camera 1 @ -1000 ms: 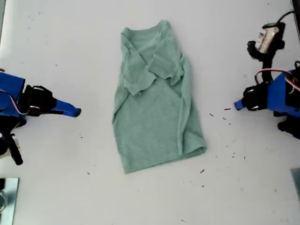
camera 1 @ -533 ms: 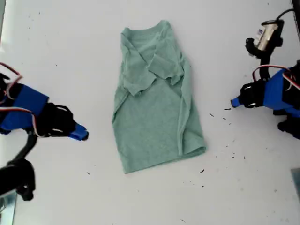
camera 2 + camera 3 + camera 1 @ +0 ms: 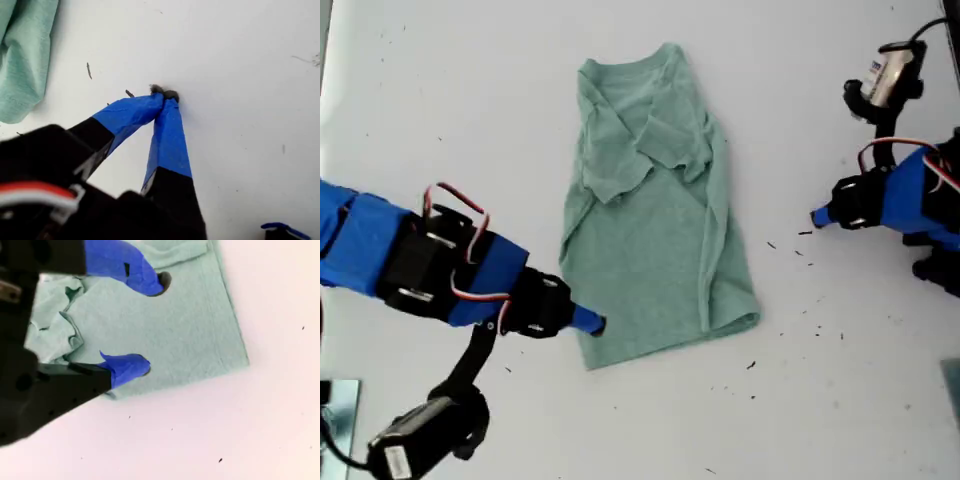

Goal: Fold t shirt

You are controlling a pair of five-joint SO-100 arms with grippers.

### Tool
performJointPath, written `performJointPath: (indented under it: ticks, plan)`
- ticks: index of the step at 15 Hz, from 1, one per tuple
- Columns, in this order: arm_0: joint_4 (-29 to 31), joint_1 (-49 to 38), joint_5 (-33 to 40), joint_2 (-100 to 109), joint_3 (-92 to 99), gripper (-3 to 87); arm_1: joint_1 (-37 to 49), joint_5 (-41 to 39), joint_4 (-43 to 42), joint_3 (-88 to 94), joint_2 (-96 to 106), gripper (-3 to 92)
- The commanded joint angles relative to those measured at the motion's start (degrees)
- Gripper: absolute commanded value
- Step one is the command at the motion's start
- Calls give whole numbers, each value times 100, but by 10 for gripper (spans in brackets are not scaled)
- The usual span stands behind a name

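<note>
The pale green t shirt (image 3: pixel 650 220) lies flat on the white table (image 3: pixel 840 400), narrowed lengthwise with its sleeves folded in and its neck at the far end. My second gripper (image 3: pixel 595 324) reaches in from the exterior view's left to the shirt's near hem corner. In the second wrist view it (image 3: pixel 152 325) is open, its blue fingertips (image 3: pixel 150 282) spread above the t shirt (image 3: pixel 185 325). My first gripper (image 3: pixel 817 217) sits at the exterior view's right, well clear of the cloth. It (image 3: pixel 164 93) is shut on nothing, tips at the bare table, with a t shirt (image 3: pixel 25 55) corner off to one side.
Small dark specks (image 3: pixel 770 245) dot the table between the shirt and the first arm. A metallic object (image 3: pixel 335 420) shows at the exterior view's lower left corner.
My second arm has swung from the exterior view's left edge in to the shirt's near hem corner. The first gripper has barely shifted toward the shirt. The shirt has not moved.
</note>
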Motion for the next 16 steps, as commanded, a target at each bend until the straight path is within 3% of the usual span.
performJointPath:
  ticks: [1, 6, 7, 8, 10, 13, 16]
  plan:
    - [9, -88, 18, -466, -299, 236, 44, -53, -167, 105, -70, -8]
    - [-88, -352, -246, -1811, -316, 236, -105, 88, 26, 334, 527, -8]
    - [-123, -404, -246, -2048, -316, 74, -114, 132, 202, 466, 958, -8]
    - [-141, -343, -272, -2092, -316, -3, -114, 185, 527, 642, 1608, -8]
    - [114, -246, -571, -1222, -53, -3, -255, 299, 1310, 1028, 3296, -6]
    - [712, -255, -589, 299, 141, -3, -281, 369, 1380, 1063, 3401, -6]
    - [914, -220, -536, 1107, 0, -3, -290, 360, 1380, 1063, 3410, -6]
